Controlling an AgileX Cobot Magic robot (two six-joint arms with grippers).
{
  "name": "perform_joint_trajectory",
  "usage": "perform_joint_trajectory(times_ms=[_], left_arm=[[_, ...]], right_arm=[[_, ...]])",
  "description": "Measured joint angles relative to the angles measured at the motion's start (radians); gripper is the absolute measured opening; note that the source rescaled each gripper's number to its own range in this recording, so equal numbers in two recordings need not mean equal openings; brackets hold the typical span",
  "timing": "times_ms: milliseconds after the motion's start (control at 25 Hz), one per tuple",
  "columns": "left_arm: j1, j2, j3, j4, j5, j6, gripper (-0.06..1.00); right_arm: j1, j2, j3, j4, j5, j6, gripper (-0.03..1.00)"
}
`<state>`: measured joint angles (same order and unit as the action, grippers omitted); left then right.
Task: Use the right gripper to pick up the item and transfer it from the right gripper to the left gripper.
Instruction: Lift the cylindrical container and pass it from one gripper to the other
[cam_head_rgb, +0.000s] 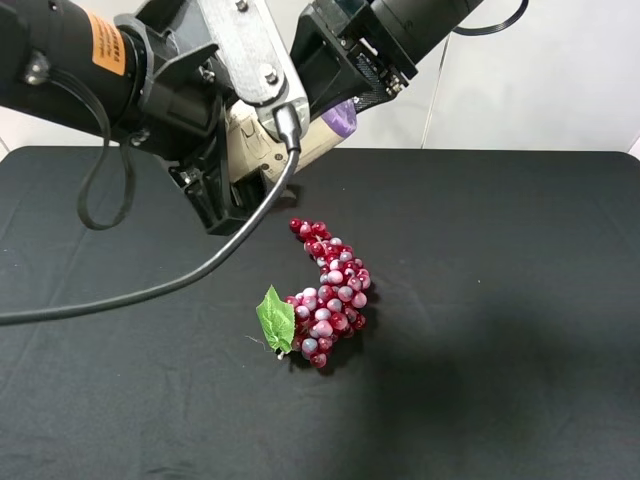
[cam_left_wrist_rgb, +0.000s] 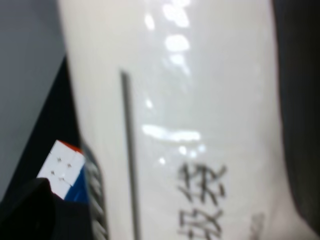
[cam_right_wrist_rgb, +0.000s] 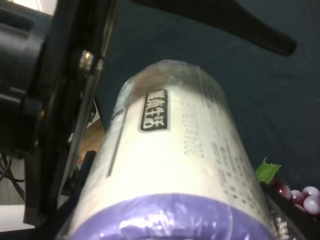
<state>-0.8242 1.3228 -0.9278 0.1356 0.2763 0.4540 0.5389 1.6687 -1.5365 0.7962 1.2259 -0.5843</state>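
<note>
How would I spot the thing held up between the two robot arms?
Look above the black table, where the orange-labelled arm meets the all-black arm. Between them is a cream-white canister with a purple cap, unlike the red grape bunch lying below.

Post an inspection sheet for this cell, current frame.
Surface: black cloth, flat.
Job's things: canister held aloft, off the cloth.
Clutter: grapes with leaf mid-cloth; cube seen only in left wrist view.
Grippers: right gripper looks shut on canister's purple end; left gripper straddles its body, closure unclear.
Cables: cable hangs from left arm, trailing over the cloth.
Surroundings: white wall behind; cables, floor and a brown box-like thing beyond the table.
</note>
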Motion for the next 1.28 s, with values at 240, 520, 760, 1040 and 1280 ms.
perform_joint_trajectory(times_ms=[240,520,760,1040,1280], left_arm=[[0.0,0.0,0.0,0.0,-0.014,0.001,0.52],[-0.003,0.0,0.0,-0.003,-0.003,0.003,0.01],[-0.003,0.0,0.0,-0.004,-0.003,0.004,0.01],[-0.003,0.002,0.0,-0.003,0.005,0.006,0.01],[-0.003,0.002,0.0,-0.003,0.005,0.006,0.01]], right_arm=[[0.0,0.0,0.0,0.002,-0.005,0.0,0.02],[0.0,0.0,0.0,0.009,-0.021,0.0,0.02],[0.0,0.0,0.0,0.003,-0.021,0.014,0.02],[0.0,-0.001,0.0,-0.035,-0.016,0.045,0.86],[0.0,-0.002,-0.004,-0.058,-0.013,0.046,0.99]])
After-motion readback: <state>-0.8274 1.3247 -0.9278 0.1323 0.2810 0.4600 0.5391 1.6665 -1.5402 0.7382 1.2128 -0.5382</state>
